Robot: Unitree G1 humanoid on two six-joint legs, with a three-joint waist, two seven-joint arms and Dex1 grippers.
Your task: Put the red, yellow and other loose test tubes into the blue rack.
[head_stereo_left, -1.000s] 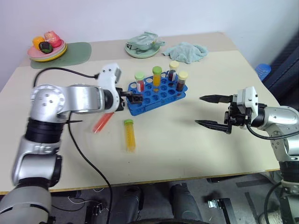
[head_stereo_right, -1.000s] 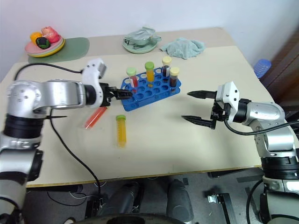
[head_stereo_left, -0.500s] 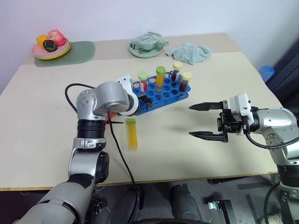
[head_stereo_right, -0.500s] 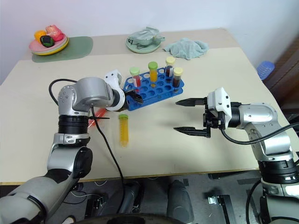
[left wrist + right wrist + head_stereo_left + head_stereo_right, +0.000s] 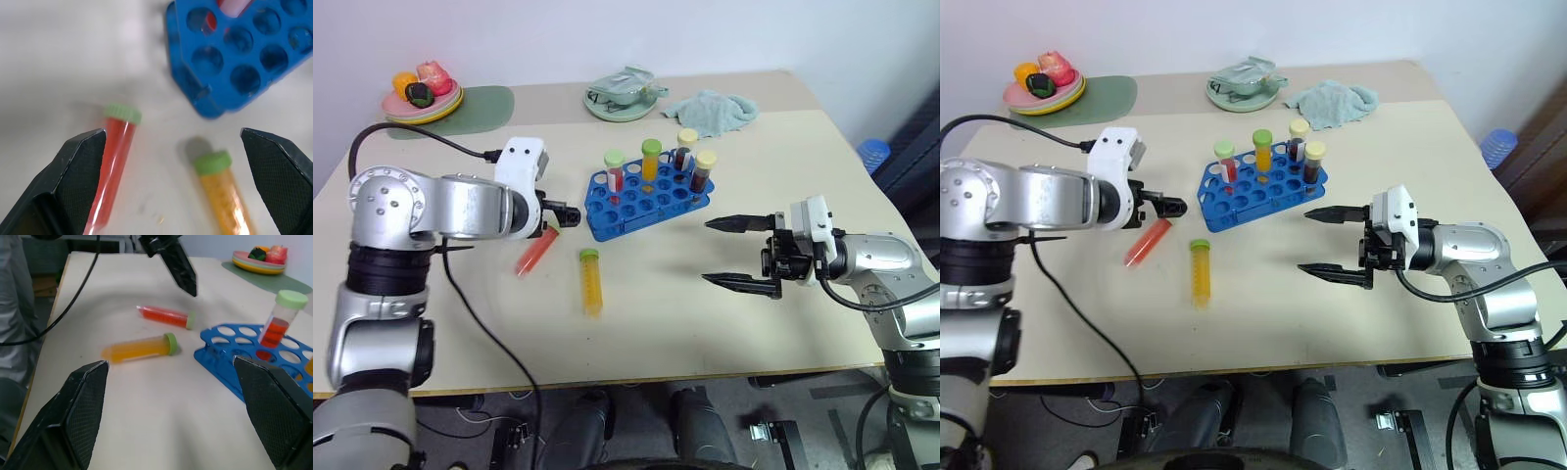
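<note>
Red tube (image 5: 535, 254) and yellow tube (image 5: 589, 284) both lie flat on the tan table (image 5: 666, 313), near-left of the blue rack (image 5: 648, 199); the red one lies left of the yellow, the two close together but apart. Four capped tubes stand upright in the rack's far rows, so two loose ones remain to be placed.

What has just changed: the left gripper (image 5: 1167, 206) has pulled back from the rack's near-left corner, where it sat a second ago, and now hangs just above the cap end of the red tube. Its wrist view shows the fingers (image 5: 78, 181) spread wide with nothing between them, the red tube beside one finger and the yellow tube in the gap's far half. Judgement: the arm is lining up for a pick on the red tube, but no contact yet.

Against the earlier frame: the left forearm has swung out to the left, and half a second ago it crossed in front of the red tube and hid it. The right gripper (image 5: 737, 253) has drifted slightly left towards the rack; its jaws stay wide apart and empty, well right of both loose tubes. Neither tube nor the rack has shifted on the table; the small offset of the whole scene reads as camera motion.
</note>
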